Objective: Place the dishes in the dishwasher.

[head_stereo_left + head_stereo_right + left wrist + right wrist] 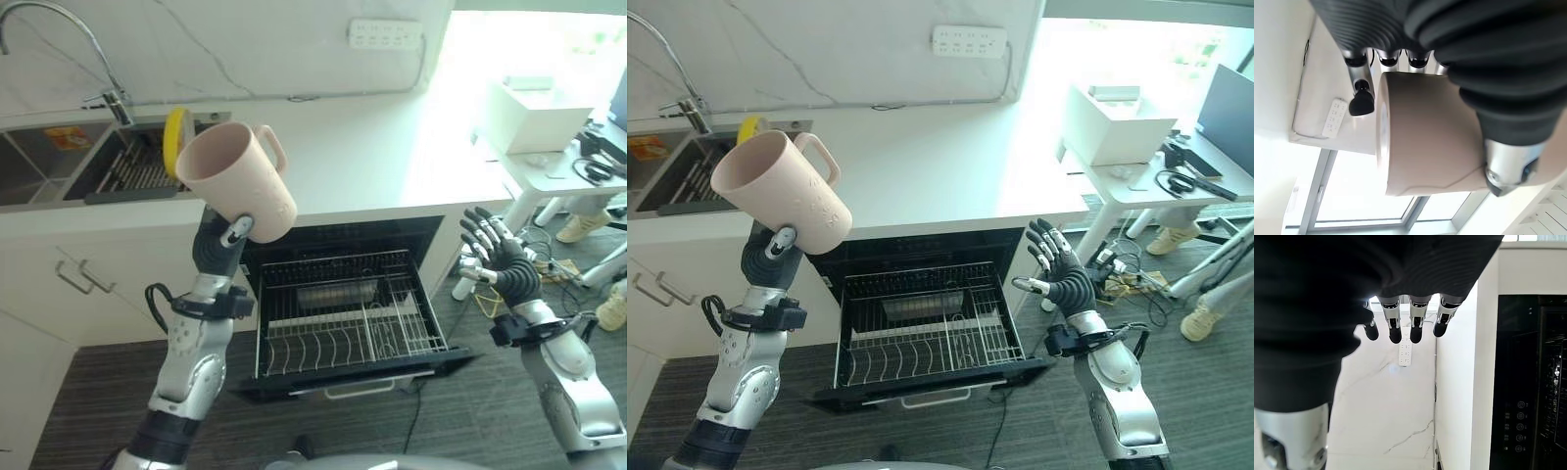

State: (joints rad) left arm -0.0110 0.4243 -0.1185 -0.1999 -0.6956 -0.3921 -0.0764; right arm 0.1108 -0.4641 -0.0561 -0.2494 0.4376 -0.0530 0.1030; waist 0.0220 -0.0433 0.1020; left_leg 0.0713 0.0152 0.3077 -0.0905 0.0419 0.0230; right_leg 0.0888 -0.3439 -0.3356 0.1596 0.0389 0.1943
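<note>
left eye view: left robot hand (221,245) is raised above the front edge of the surface (392,166), fingers wrapped round a pink mug (237,182). Mug is tilted, mouth facing up and toward the camera, handle pointing away toward the wall.
left eye view, target: dishwasher drawer (348,313) is pulled out below the surface, wire rack exposed. A pale cylindrical item lies at the rear of the rack; the front tines look free.
left eye view, other dishes: a yellow plate (175,139) stands on edge in the sink (127,166), just behind the mug.
right eye view: right robot hand (1058,269) hovers beside the drawer's right side, fingers spread wide, holding nothing. Mug sits well above the drawer and to its left, not over the rack yet.
left wrist view: mug body lies across the palm, fingers curled over the far side, thumb on the near side. Grip looks firm; mug base faces away from the cover.
right wrist view: fingers straight and apart, nothing between them. The dishwasher's dark control panel (1520,431) shows alongside.
step: judged as the carry phase; mug is lifted and in transit from the sink area to the rack.
next move: calls for swinging the left arm right and down over the rack, turning the mug mouth-down, then lowering it into a free spot before letting go.
risk: mug handle could catch on the rack wires or the surface edge on the way down.
</note>
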